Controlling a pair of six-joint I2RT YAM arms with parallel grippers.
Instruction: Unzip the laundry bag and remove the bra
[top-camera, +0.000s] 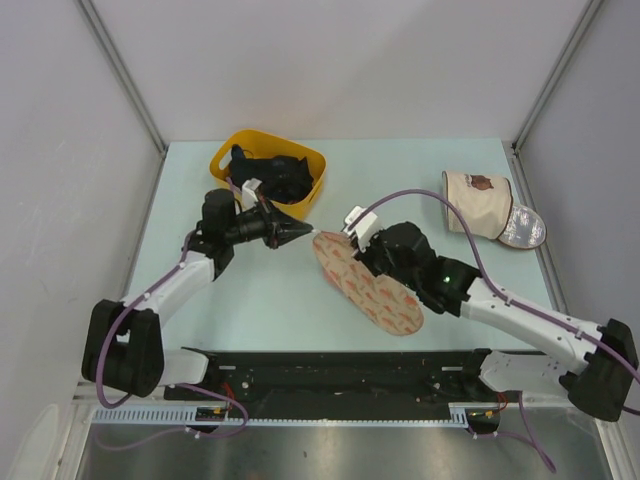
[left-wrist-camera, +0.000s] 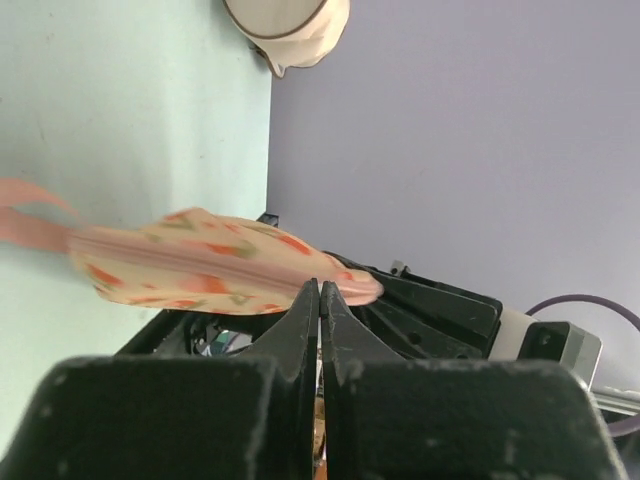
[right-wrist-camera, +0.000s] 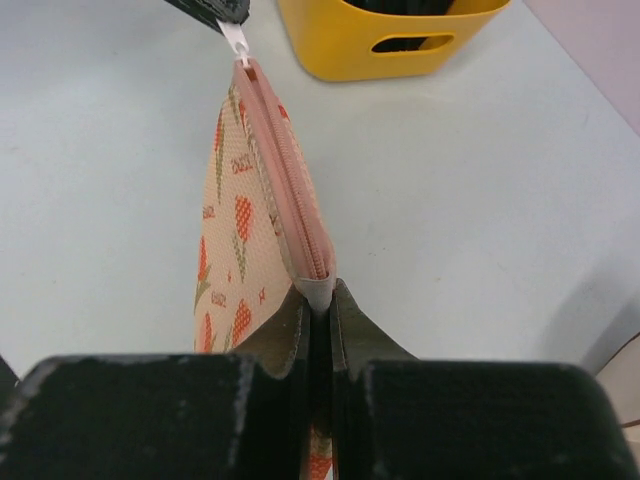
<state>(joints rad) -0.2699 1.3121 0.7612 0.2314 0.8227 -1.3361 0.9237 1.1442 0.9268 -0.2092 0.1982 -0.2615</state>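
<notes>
Tabletop, pale green, viewed from above, with two arms reaching in from its near edge. Bag, a peach-pink peanut shape with red-orange print, is near the middle. It hangs tilted in the air with the zip trim uppermost, and the zip is closed along all the length that shows.

Right gripper is clenched on the bag's upper edge, pinching the trim. Left gripper is clamped tight at the far end and seems to be grasping the small white pull.

Behind the left gripper sits a yellow basket of dark items. At far right a beige pouch lies on its side. The bra is not visible and is presumably inside the closed bag.

The bag looks light, soft and floppy, so it will likely buckle unless held taut at both ends. The trim seems the firmest place to hold. The pull is tiny and could slip free.
</notes>
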